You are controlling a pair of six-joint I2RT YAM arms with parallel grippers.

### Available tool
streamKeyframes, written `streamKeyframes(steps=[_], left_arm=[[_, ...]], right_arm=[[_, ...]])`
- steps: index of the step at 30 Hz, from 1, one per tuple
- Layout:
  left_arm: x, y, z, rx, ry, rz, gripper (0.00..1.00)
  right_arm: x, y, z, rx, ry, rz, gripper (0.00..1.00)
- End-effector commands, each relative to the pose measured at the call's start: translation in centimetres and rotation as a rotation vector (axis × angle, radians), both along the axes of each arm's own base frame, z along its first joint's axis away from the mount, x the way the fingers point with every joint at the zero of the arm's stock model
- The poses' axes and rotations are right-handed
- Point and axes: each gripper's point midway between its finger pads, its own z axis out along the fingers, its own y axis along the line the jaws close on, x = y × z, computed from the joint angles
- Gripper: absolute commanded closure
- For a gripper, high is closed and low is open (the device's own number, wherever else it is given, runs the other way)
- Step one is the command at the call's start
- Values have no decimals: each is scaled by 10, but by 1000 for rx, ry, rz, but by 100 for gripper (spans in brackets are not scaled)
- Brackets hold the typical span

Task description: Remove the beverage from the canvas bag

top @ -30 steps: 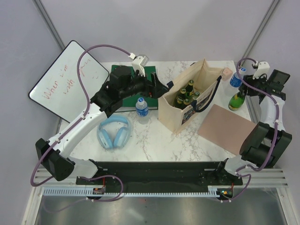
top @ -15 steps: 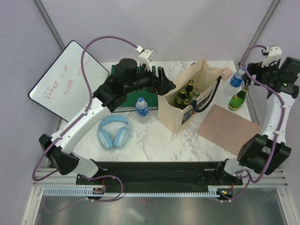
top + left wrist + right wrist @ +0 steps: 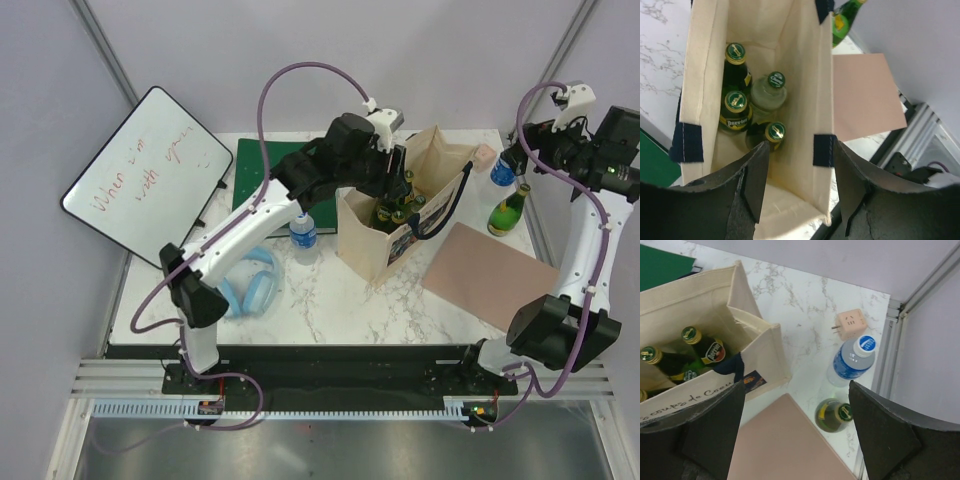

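Note:
The beige canvas bag [image 3: 365,245] stands open at the table's middle, its print panel facing front right. Several green bottles [image 3: 395,205] stand upright inside. In the left wrist view the bag's inner wall [image 3: 805,75] and the bottle caps [image 3: 775,131] show straight below. My left gripper [image 3: 397,175] hovers above the bag's mouth, open and empty [image 3: 800,185]. My right gripper [image 3: 520,160] is open and empty [image 3: 797,435], high above the table's right side. The bag's corner [image 3: 760,350] shows at the left of the right wrist view.
A green bottle [image 3: 507,212] and a water bottle [image 3: 503,170] stand near the right edge, by a pink plug adapter [image 3: 486,154]. A pink board [image 3: 490,272] lies front right. Another water bottle [image 3: 303,232], blue headphones [image 3: 250,285], a green book [image 3: 262,170] and a whiteboard [image 3: 140,170] lie left.
My left arm has swung right from over the green book to above the bag's mouth. My right arm has risen and shifted slightly away from the standing green bottle.

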Motion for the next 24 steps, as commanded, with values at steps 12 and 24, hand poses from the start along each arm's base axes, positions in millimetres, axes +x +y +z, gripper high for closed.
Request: streamKeyframes(steps=[12, 24], left_arm=[[41, -15, -72, 260, 41, 143, 46], [71, -22, -106, 319, 27, 213, 45]], right_arm=[[2, 63, -10, 68, 48, 155, 9], [6, 81, 0, 74, 46, 181, 8]])
